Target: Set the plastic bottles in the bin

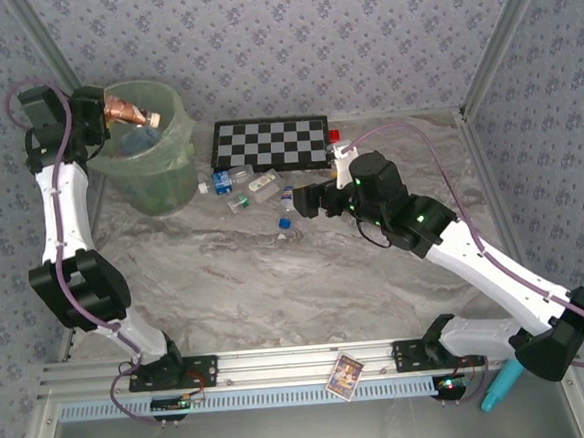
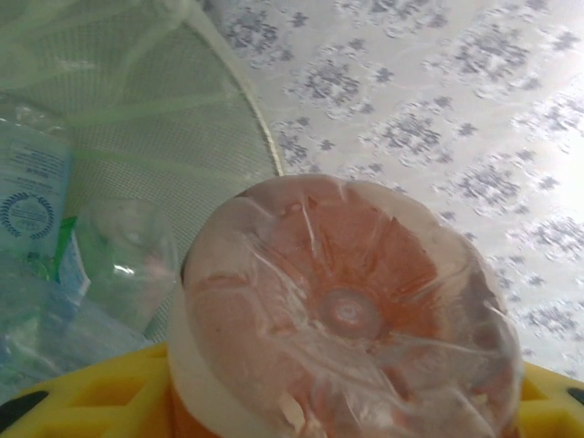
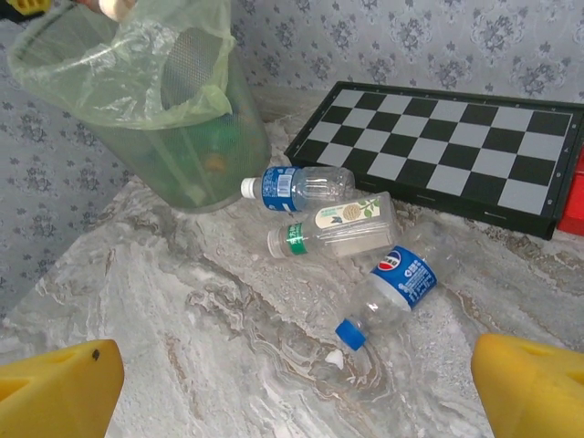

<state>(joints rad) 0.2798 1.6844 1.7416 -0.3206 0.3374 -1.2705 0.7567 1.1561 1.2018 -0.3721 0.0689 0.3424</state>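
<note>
The gray marble table (image 1: 277, 290) lies under both arms. The big green bin (image 1: 165, 188), with its thin bag inside, stands right under the left gripper (image 1: 112, 116). Seen from the right gripper (image 3: 292, 392), the bin is far ahead and off to the left. The checkerboard (image 3: 447, 146) lies ahead of that gripper and to the right, past the loose bottles.

The left gripper is closed around an orange bottle (image 2: 347, 319). Its yellow fingers (image 2: 91, 397) hug the sides and hold it over the mouth of the bin. Down below it, inside the bin, more bottles lie in a heap, and one has a blue label (image 2: 27, 201).

The right gripper is wide open and holds nothing. Three bottles lie on their sides on the table in front of it. The blue-cap bottle (image 3: 392, 292) is closest. The pale-label bottle (image 3: 338, 226) comes next. The white-cap bottle (image 3: 297, 185) is farthest, close beside the bin.
</note>
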